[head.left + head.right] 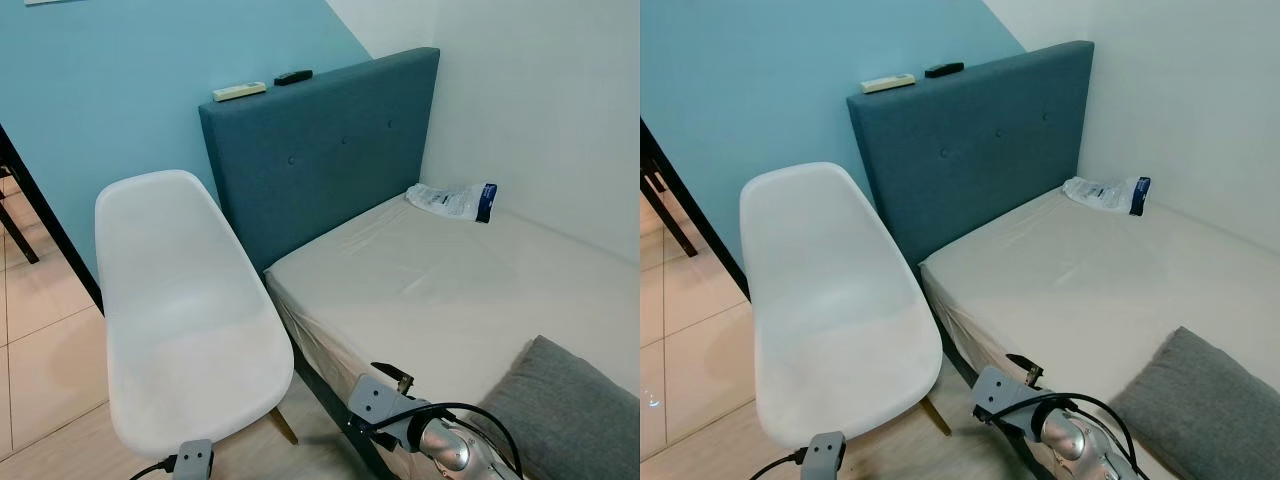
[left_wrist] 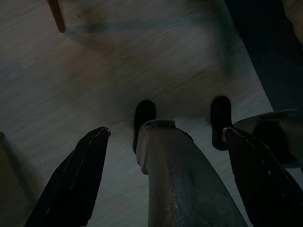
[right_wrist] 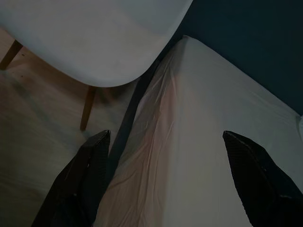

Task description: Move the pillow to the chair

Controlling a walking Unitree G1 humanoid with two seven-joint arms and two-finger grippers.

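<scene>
1. Far left: tiled floor [image 1: 40, 340] beside the blue wall [image 1: 120, 80].
2. White chair [image 1: 185, 320], seat bare, standing just beside the bed.
3. Left gripper [image 2: 161, 175] hanging low over wooden flooring, black fingers [image 2: 75, 179] spread wide apart, holding nothing.
4. Blue headboard [image 1: 320, 150] with a pale remote [image 1: 239, 91] and a dark remote [image 1: 293, 76] resting on its top edge.
5. Bed [image 1: 440, 290] with beige sheet; plastic packet [image 1: 452, 200] near the headboard by the white wall.
6. Right gripper [image 3: 165, 184] poised above the mattress edge near the chair, fingers parted, empty.
7. Grey pillow [image 1: 570, 410] lying on the bed, lower right, well apart from the chair.
</scene>
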